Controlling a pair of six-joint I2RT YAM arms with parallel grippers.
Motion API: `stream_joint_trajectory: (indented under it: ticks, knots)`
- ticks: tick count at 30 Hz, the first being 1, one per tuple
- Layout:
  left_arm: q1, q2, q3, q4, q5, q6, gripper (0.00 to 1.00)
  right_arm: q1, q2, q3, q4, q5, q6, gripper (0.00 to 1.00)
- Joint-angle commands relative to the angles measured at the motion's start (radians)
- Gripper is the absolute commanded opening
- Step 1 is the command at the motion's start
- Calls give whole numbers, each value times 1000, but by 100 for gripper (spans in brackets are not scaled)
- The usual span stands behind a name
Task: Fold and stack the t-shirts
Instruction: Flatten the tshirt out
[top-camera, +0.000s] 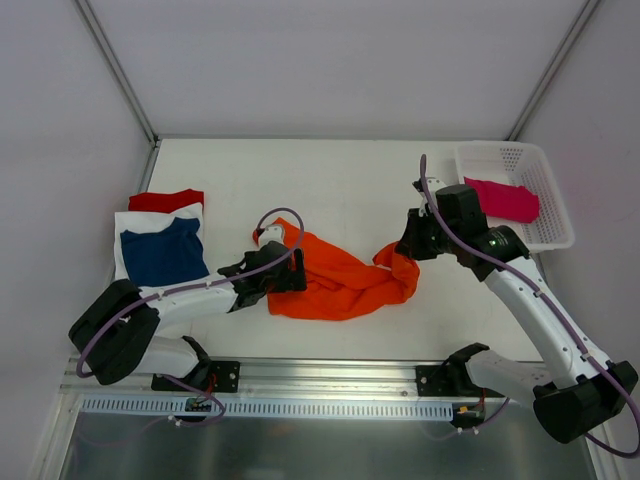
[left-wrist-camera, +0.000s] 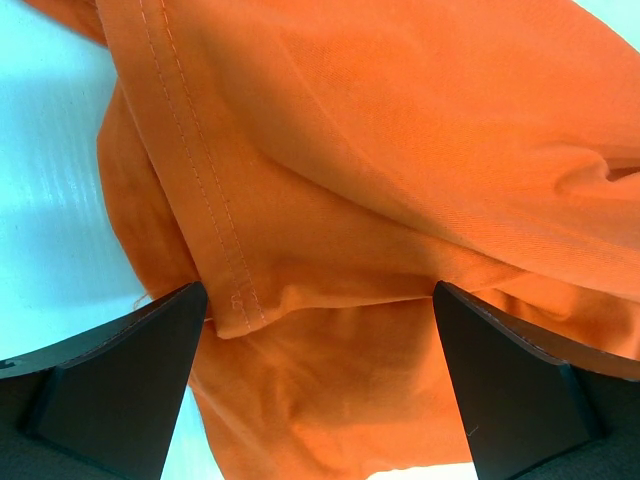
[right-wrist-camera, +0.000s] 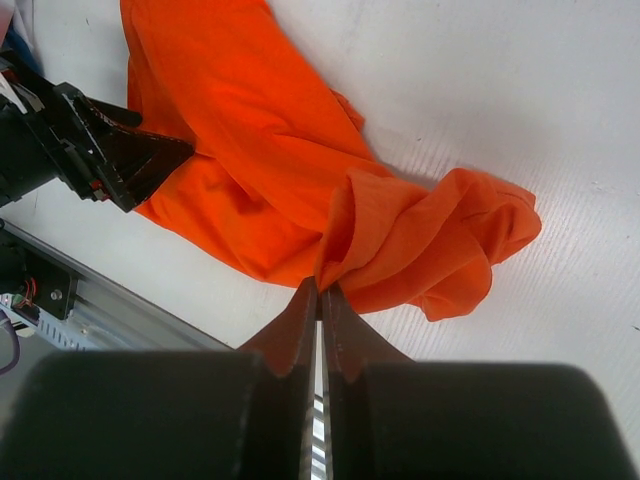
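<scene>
The orange t-shirt (top-camera: 340, 282) is lying crumpled in soft folds on the white table (top-camera: 330, 180). The right gripper (right-wrist-camera: 320, 292) is pinching a gathered ridge of it, jaws pressed together. The left gripper (left-wrist-camera: 318, 295) is gaping wide, straddling a double-stitched hem (dark wedge-shaped fingers on either side).

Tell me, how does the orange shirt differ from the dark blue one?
The orange t-shirt lies crumpled mid-table; the navy t-shirt is folded flat at the left. The orange one rests on the table itself; the navy one sits on a white t-shirt. The right gripper pinches the orange one; nothing touches the navy one. Both are plain, single-colour.
</scene>
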Motion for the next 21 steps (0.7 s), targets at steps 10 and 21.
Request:
stream_joint_trajectory:
  ticks: [10,21]
  knots:
    - [-1,58,51,-11,10,2,83,-4,-8,-9,27,-17,7,1]
    - [-3,87,103,-91,-37,-3,4,-4,-5,-23,32,-11,5,0]
